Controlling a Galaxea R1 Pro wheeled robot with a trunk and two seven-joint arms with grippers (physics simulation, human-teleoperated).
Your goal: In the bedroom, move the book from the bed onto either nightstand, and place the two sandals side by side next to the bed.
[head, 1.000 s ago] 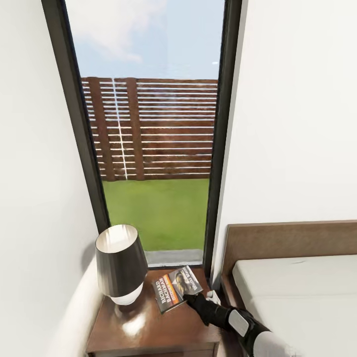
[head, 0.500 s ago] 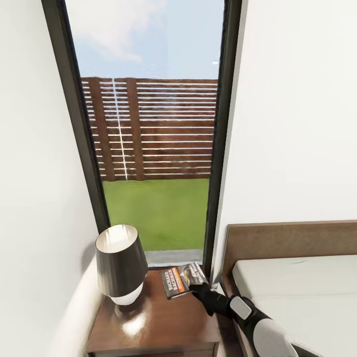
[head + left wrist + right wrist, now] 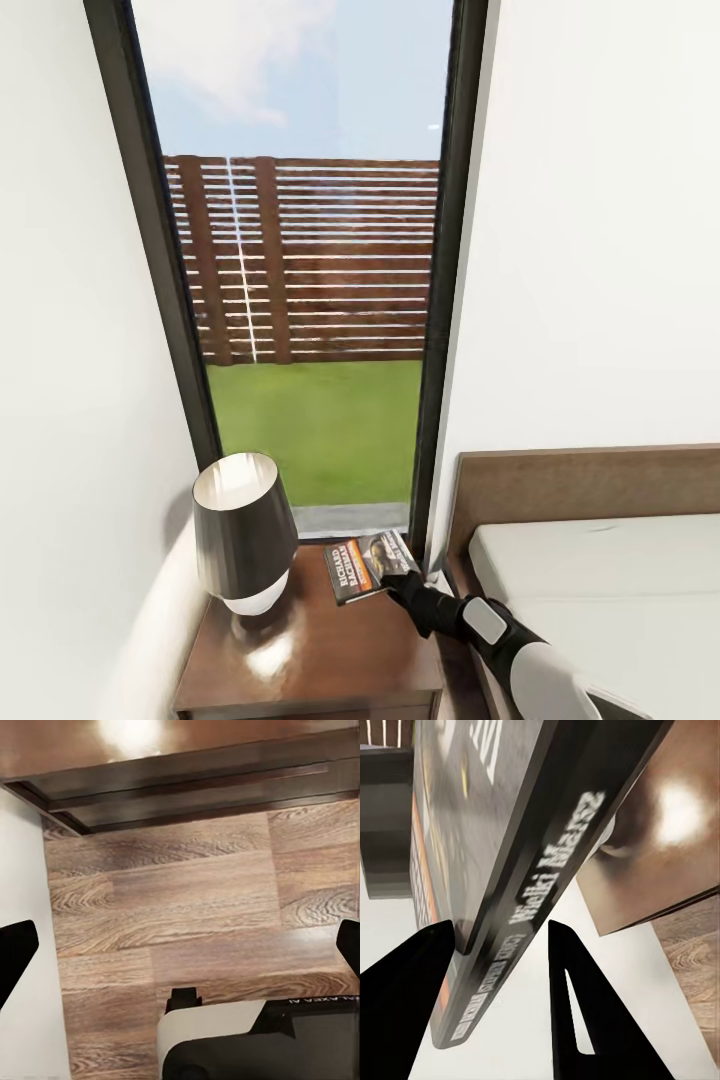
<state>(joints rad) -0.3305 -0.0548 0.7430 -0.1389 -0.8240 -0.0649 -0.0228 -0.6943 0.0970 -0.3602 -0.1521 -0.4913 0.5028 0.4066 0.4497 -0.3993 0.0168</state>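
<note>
Right hand [image 3: 404, 583] was clamped on the book [image 3: 366, 565], just over the nightstand [image 3: 310, 650] beside the lamp [image 3: 243, 530]. Book nearly delivered; release and sandals were left.

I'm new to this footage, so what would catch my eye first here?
The tall dark-framed window straight ahead, showing a slatted wooden fence and green lawn. Below it, a black lamp stands on the glossy nightstand, left of the bed. The right end effector holds the book over the nightstand's back corner.
</note>
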